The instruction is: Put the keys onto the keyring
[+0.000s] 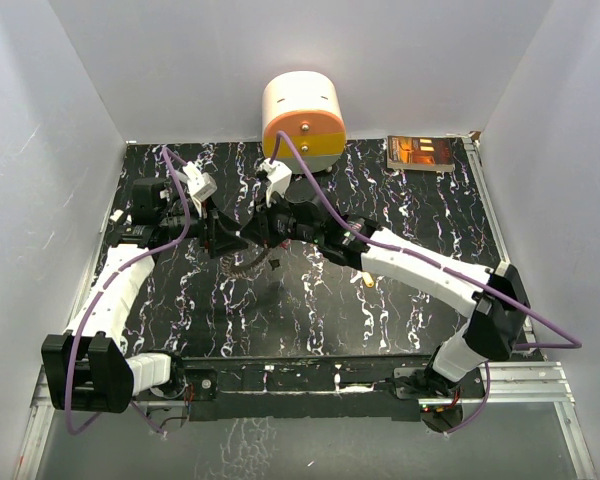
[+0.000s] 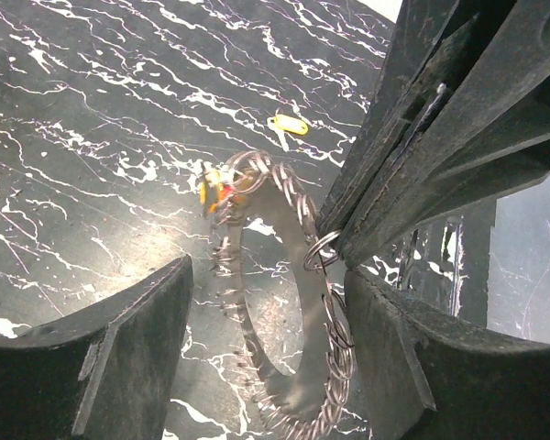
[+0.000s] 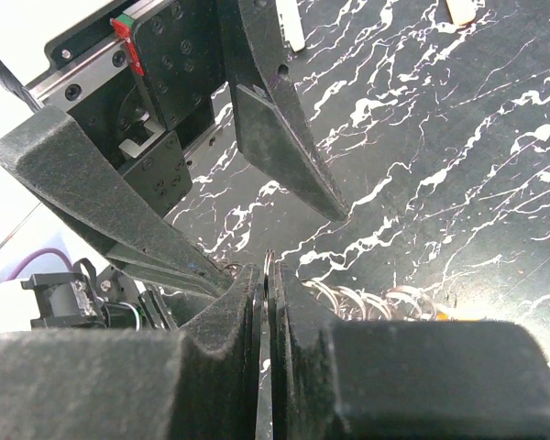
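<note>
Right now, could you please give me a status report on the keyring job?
Right gripper shut on keyring. Left gripper open, jaws astride it. One yellow key lying loose, off the ring. No obstruction seen.

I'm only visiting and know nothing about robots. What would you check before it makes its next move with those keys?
1. Hold: right gripper shut on the rim of the keyring: ok.
2. Room: left gripper open, one finger on either side of the keyring: ok.
3. Threading: yellow-and-red key at the keyring's far end is truly on it: cannot tell, blurred.
4. Next key: loose yellow key lies in plain sight on the table: ok.
5. Clearance: keyring lifted off the table: ok.
</note>
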Robot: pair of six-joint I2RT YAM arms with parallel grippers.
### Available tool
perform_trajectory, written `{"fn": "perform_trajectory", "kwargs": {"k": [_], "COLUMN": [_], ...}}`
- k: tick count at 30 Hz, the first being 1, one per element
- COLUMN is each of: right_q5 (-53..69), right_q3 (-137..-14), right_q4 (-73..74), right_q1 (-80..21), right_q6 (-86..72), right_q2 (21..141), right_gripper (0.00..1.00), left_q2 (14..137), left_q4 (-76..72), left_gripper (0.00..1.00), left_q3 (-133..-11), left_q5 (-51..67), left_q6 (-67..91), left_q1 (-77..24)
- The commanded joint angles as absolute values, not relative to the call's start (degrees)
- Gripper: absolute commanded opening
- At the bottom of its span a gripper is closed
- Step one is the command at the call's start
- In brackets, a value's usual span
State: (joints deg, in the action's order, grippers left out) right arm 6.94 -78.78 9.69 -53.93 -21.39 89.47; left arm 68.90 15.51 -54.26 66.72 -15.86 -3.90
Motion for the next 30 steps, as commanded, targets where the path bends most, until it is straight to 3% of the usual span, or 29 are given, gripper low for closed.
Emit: {"fn": "perform_trajectory", "kwargs": {"k": [1,12,18,26,30], "right_q5": [6.44,6.48,6.40,6.06,6.06], "right_q3": [-82.03,-82.01,-81.96,-81.74,-81.74], "right_q4": [4.59,4.31,4.04,3.70,3.43], "right_q1": [-54.21,-54.35,-54.46,-54.57,-54.66], "right_q6": [-22.15,-22.35,-22.41,-22.53,-22.60], "right_q2": [85.58,85.35,84.93,84.27,84.07], "right_gripper": [0.08,0.08,0.08,0.08,0.08], "left_q2": [68.87,69.42,69.39,69.43,69.47], "left_q4": [16.77,16.20,16.32,15.91,15.74], "left_gripper": [0.64,0.64,0.58,0.41,0.24], "left_q3": [-56.69,-58.10,-57.56,-57.13,-57.22], "left_q5": [68.50,73.36,74.05,74.95,75.19], "left_q6": [-17.18,-14.41,-15.29,-15.49,-15.48], "left_q1": [-4.24,-4.48,-4.62,-4.66,-4.66]}}
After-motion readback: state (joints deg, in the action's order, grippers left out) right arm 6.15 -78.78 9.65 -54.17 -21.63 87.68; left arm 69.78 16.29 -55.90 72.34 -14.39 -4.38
